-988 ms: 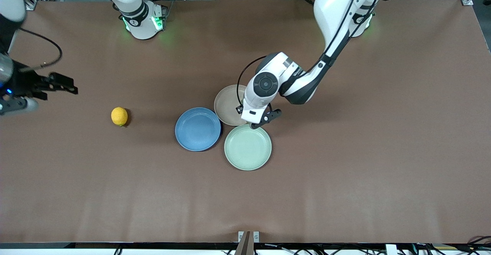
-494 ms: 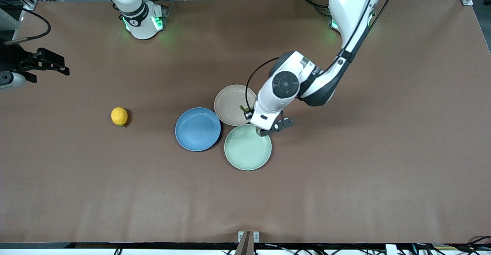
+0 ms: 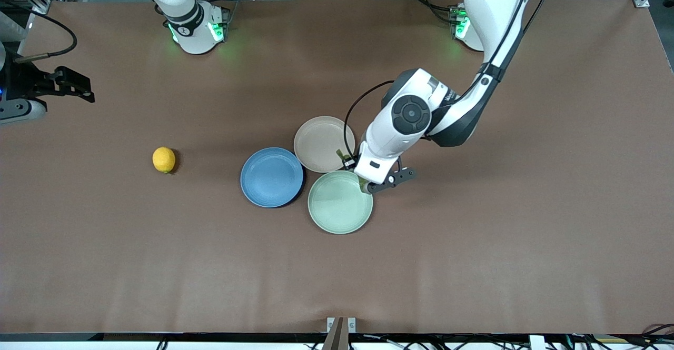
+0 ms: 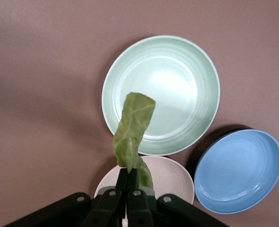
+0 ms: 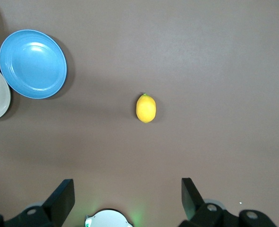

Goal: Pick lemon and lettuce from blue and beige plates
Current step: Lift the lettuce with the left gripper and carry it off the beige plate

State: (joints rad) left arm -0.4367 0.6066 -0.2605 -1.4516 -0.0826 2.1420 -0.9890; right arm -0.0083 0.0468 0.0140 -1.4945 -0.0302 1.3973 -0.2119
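Observation:
My left gripper (image 3: 370, 186) (image 4: 128, 172) is shut on the lettuce (image 4: 132, 130), a crinkled green leaf dangling from its fingertips. It hangs over the spot where the beige plate (image 3: 316, 142) (image 4: 177, 176) meets the mint-green plate's rim. The blue plate (image 3: 271, 177) (image 4: 238, 172) (image 5: 33, 64) stands bare beside the beige one. On the bare table, toward the right arm's end from the blue plate, rests the yellow lemon (image 3: 164, 159) (image 5: 146, 108). My right gripper (image 3: 79, 89) (image 5: 125, 194) is open and holds nothing, up over the right arm's end of the table, well apart from the lemon.
A mint-green plate (image 3: 339, 202) (image 4: 163, 90) sits bare, touching the blue and beige plates on the side nearer the front camera. The three plates cluster mid-table on the brown tabletop (image 3: 500, 208). The two arm bases stand along the table's robot edge.
The left gripper has carried the lettuce up off the beige plate's rim toward the left arm's end, reaching the mint-green plate's rim. The right gripper shifted toward the robots' edge, then held still.

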